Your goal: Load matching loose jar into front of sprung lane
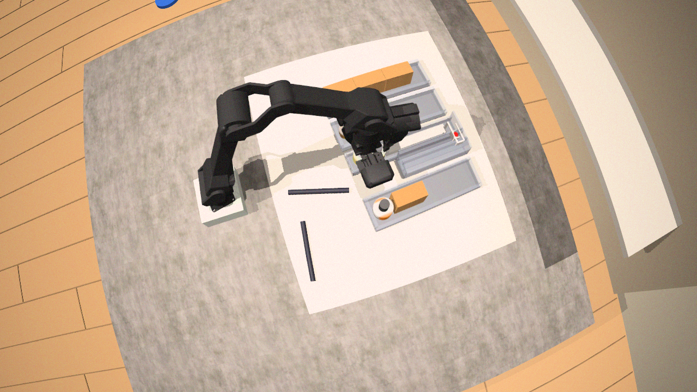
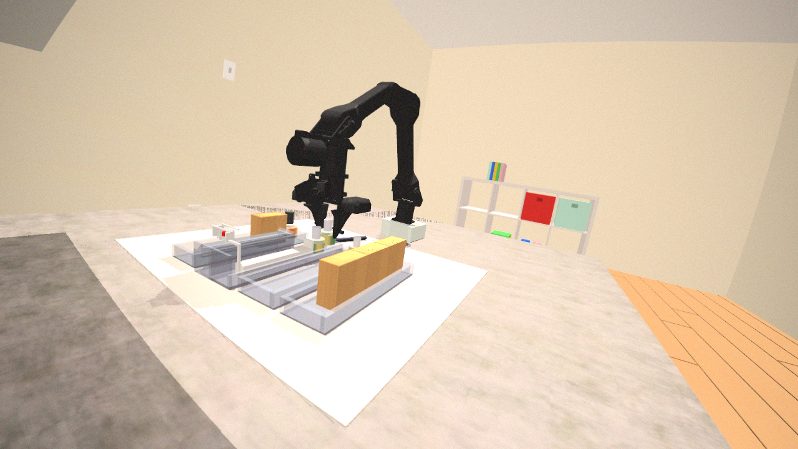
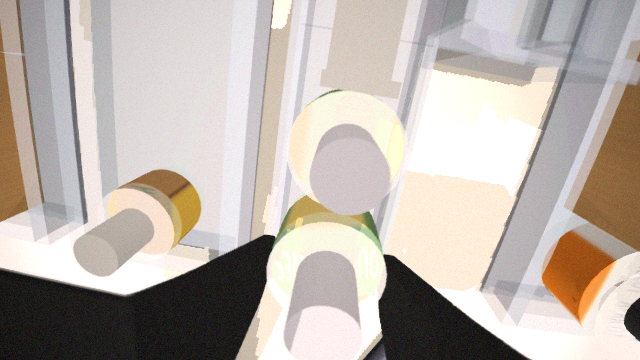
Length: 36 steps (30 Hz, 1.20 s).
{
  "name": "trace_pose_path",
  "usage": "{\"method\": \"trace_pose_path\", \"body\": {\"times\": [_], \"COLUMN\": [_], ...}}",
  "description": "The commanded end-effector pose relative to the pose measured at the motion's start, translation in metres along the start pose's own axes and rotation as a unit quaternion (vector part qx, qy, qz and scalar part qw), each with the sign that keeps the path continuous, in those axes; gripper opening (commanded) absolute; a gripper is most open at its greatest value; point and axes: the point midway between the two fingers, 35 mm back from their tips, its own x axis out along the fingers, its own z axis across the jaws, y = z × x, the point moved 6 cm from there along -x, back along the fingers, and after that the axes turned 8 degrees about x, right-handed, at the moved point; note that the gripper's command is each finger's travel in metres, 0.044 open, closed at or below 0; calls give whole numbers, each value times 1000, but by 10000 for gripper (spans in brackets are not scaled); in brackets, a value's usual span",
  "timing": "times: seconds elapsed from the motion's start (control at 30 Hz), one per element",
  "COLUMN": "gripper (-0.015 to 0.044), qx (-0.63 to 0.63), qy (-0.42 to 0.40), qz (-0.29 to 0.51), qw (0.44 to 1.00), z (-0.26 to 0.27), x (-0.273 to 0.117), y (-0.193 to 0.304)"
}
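My gripper [image 3: 327,256] [image 2: 329,231] is shut on a jar with a green and yellow label and a pale grey cap [image 3: 322,305] [image 2: 328,224], upright at the front end of the clear sprung lane [image 3: 417,90]. A matching jar [image 3: 350,167] [image 2: 316,232] stands in the lane directly behind it. The two look close together; whether they touch is unclear. The white pusher piece [image 3: 361,55] lies behind the lane jar. The arm covers both jars' caps in the top view. The low front stop and the held jar's base are hidden, so its height above the lane floor is unclear.
A gold-labelled jar [image 3: 186,210] stands in the neighbouring lane. An orange-labelled jar [image 1: 383,208] [image 3: 572,272] stands in the outer lane before an orange block [image 1: 409,196]. A row of orange blocks [image 2: 356,273] fills the opposite outer lane. Two dark rods [image 1: 318,191] [image 1: 308,251] lie on the white mat.
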Motion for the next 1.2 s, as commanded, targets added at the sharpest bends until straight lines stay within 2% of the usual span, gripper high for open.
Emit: {"method": "trace_pose_path", "body": {"times": [0.0, 1.17], "gripper": [0, 0], "qx": [1, 1], "qy": [-2, -2], "qz": [-12, -12], "qw": [1000, 1000], "z": [1, 0], "x": [-1, 10], "y": [-4, -2]}}
